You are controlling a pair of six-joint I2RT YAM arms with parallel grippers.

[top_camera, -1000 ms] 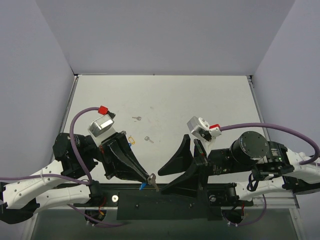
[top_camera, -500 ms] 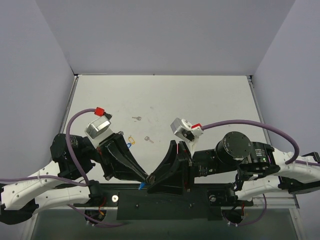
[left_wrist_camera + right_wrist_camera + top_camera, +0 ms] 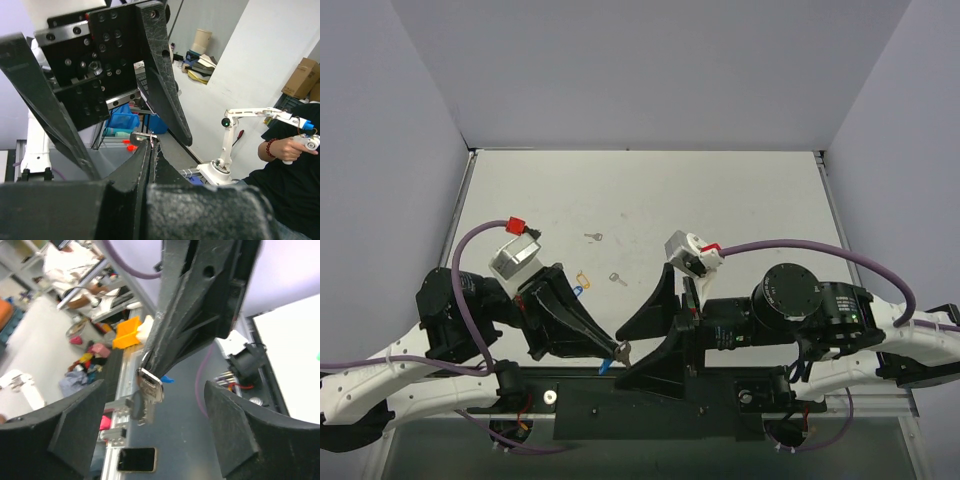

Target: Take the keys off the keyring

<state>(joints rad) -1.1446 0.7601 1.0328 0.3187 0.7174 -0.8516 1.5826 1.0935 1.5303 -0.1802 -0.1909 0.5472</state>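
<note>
The left fingers (image 3: 582, 325) are pressed together on the keyring (image 3: 145, 371), held up over the near edge of the counter (image 3: 740, 200). A silver key (image 3: 150, 390) and a blue tag (image 3: 607, 367) dangle from it. The right fingers (image 3: 655, 305) stand wide apart, one on each side of that key. Farther out on the counter lie a loose key (image 3: 593, 237), a second key (image 3: 617, 279) and a yellow tag (image 3: 583, 275).

Two bare keys (image 3: 593, 237) and three loose plastic tags (image 3: 583, 275) on the table (image 3: 740, 200), one key bunch (image 3: 623, 350) held.
</note>
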